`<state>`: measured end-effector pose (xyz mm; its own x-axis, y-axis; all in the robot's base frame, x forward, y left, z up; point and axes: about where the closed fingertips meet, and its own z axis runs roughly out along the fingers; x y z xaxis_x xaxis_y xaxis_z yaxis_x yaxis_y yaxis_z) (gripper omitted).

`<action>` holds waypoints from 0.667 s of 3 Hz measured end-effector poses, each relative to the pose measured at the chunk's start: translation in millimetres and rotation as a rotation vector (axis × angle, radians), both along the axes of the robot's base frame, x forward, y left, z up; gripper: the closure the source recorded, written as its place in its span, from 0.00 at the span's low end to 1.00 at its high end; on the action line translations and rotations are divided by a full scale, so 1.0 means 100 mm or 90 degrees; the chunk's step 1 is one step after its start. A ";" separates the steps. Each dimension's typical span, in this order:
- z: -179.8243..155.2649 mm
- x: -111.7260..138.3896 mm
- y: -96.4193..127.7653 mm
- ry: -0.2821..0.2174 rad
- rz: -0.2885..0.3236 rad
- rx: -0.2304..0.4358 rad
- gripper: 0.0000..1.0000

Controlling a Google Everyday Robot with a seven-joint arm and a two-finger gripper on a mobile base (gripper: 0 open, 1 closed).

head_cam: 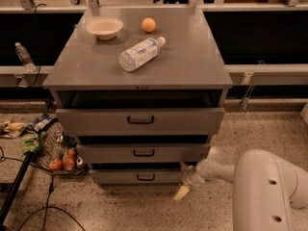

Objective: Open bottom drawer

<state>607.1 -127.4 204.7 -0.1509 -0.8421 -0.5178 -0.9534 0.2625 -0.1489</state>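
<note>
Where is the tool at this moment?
In the camera view, the tool is low and right of centre, at the right end of the bottom drawer.

On the cabinet, the tabletop bears a bowl back left, an orange back centre, a bottle mid. The bottom drawer is lowest in the cabinet's front; the pincer is beside the cabinet's lower right corner.

high view down on cabinet — pincer low right.

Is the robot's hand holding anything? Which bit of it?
It cannot be told. The gripper is at the right end of the bottom drawer, away from its black handle, which nothing touches.
</note>
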 end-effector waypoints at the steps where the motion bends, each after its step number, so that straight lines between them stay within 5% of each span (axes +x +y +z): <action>1: -0.17 0.11 0.07 -0.003 0.004 0.008 0.02; 2: -0.32 0.15 0.10 0.008 0.009 0.022 0.25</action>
